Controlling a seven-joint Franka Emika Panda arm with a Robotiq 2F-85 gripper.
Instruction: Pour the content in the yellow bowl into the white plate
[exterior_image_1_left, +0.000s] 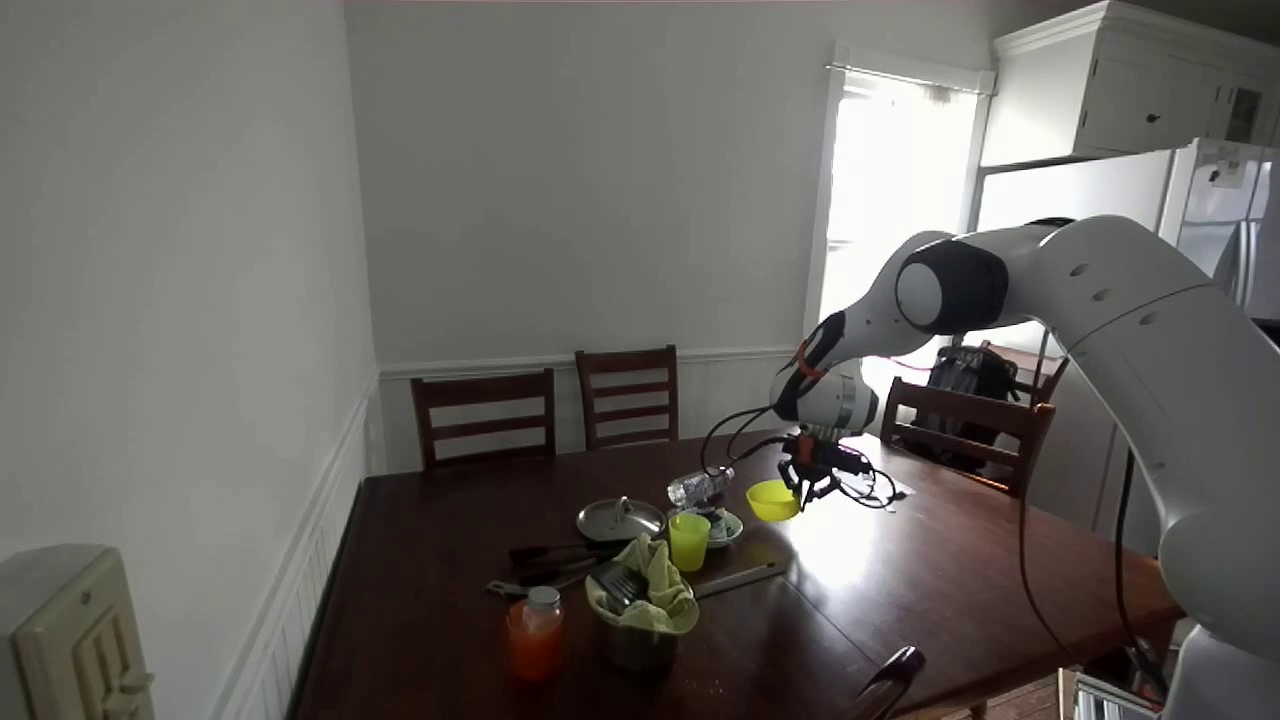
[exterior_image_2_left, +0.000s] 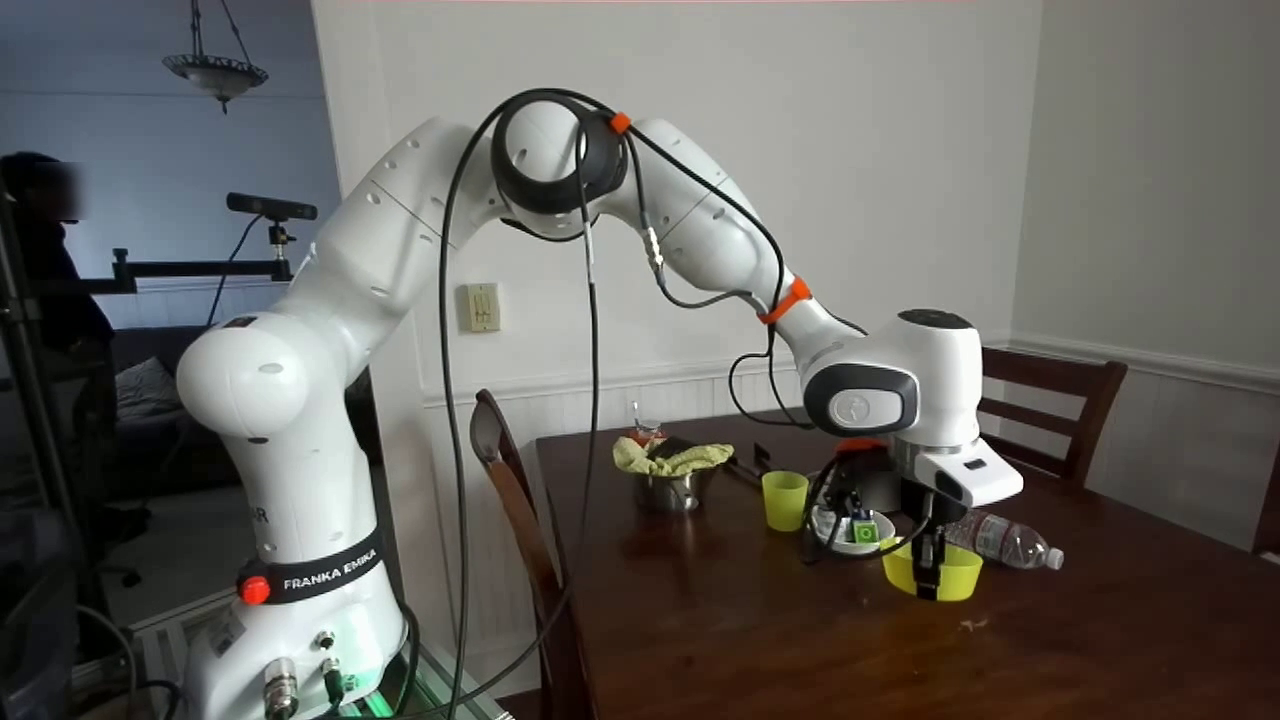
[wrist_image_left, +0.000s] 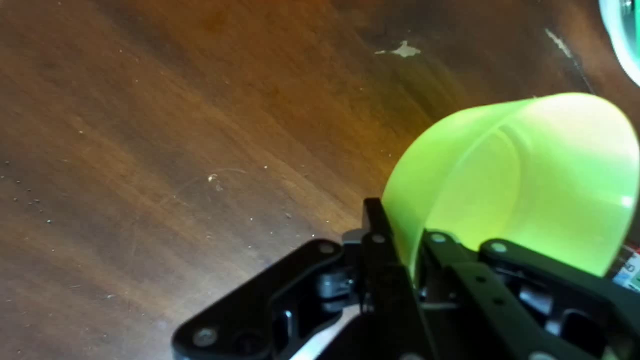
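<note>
Yellow bowl (in end effector)

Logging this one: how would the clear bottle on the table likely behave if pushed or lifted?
Pushed sideways, the clear bottle would probably roll, since it lies on its side and looks round. Its clear, plastic-looking body may give under a squeeze. A cap seems to be on, so spilling when lifted looks unlikely.

In the wrist view the tool runs off the bottom, masking part of the bowl; beyond the tool the plate is cut off. In both exterior views what lies on it is too small to tell. In an exterior view the bottle is partly hidden behind the tool; well apart, a person's face is blurred
</note>
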